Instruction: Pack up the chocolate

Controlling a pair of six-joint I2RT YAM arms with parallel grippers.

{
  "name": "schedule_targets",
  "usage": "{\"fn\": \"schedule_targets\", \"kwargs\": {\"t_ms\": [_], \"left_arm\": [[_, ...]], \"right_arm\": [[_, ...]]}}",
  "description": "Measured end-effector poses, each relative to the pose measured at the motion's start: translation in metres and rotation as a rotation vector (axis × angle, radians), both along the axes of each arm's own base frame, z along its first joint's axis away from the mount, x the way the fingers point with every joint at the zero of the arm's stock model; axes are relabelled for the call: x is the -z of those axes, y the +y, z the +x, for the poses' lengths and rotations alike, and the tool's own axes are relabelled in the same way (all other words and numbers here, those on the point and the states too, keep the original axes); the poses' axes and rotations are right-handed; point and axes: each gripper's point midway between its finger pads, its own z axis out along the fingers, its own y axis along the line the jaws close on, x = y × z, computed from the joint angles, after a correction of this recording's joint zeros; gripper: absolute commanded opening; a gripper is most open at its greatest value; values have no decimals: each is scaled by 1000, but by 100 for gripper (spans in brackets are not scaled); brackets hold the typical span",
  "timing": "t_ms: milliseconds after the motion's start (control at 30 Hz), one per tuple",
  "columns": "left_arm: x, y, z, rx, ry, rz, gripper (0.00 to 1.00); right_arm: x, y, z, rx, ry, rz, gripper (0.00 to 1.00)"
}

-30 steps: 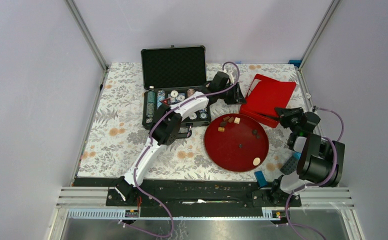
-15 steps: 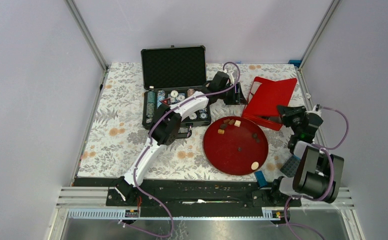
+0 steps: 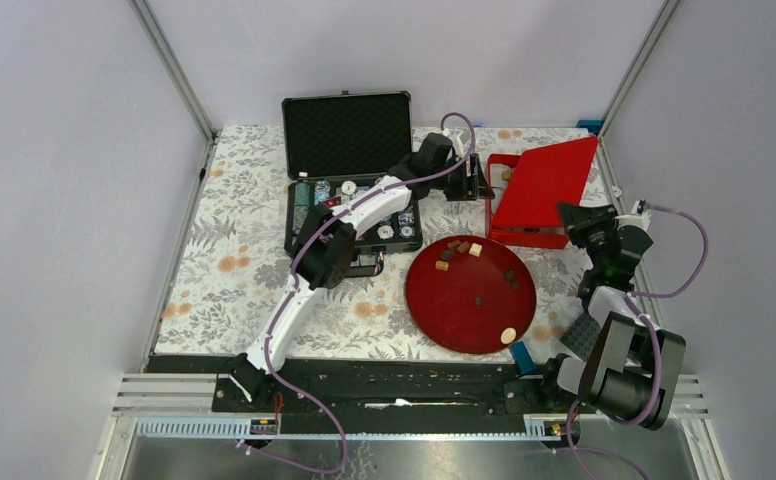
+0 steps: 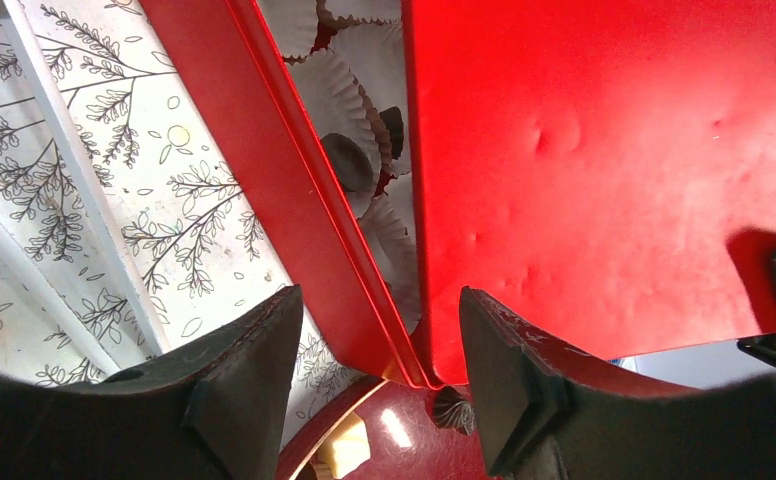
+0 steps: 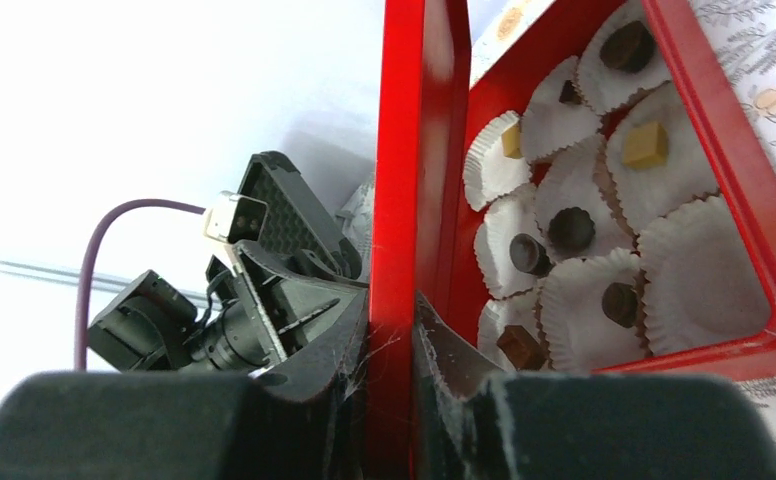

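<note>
Loose chocolate pieces point(image 3: 459, 247) lie on the round dark-red plate point(image 3: 464, 310), brown and cream ones at its far rim and one cream lump point(image 3: 510, 336) near the front. More chocolate point(image 5: 568, 229) sits in white paper cups inside the red box point(image 5: 754, 230). My right gripper point(image 5: 392, 330) is shut on the box's red lid point(image 5: 419, 160), holding it raised at a slant point(image 3: 544, 185). My left gripper point(image 4: 379, 330) is open at the box's left near corner point(image 4: 304, 230), which lies between the fingers without visible contact.
An open black case point(image 3: 349, 135) with poker chips point(image 3: 304, 205) stands at the back left, partly under my left arm. A blue brick point(image 3: 520, 353) and a grey brick point(image 3: 581, 330) lie by the right arm's base. Metal frame posts bound the flowered table.
The right gripper has swung the red lid up from lying low to a slant, exposing the cups. The left gripper has opened and risen a little at the box's left side.
</note>
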Motion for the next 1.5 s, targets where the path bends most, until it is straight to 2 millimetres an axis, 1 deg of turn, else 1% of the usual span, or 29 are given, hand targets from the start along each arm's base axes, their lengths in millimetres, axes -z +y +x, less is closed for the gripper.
{"fn": "schedule_targets", "kwargs": {"t_ms": [233,367,533,600,667,800,900,1067,1167,1333,1500], "left_arm": [[0,3,2,-2,4,0,62],[-2,8,4,-8,10,-2,63],[-16,24,9,-34,11,-9,70],[-24,28,12,-43,5,-17,71],[-32,31,15,-51,-4,-27,72],[-38,30,16,-53,-13,-39,72],[-38,30,16,-54,-10,-40,73],[-39,30,15,-56,-3,-44,74],[-39,29,15,-57,1,-46,74],[-39,29,14,-59,10,-50,74],[-38,24,10,-49,12,-50,74]], "right_arm": [[-20,8,10,-77,-58,-8,0],[-29,13,25,-162,-69,2,0],[-28,14,47,-270,-60,66,0],[-26,9,53,-303,-51,114,0],[-26,-1,60,-327,-56,171,0],[-26,-20,70,-365,-87,276,0],[-18,-25,70,-383,-87,354,0],[5,-19,64,-419,-27,465,0],[13,-16,59,-428,-7,487,0],[18,-15,55,-429,-3,490,0],[33,-18,51,-410,18,505,0]]}}
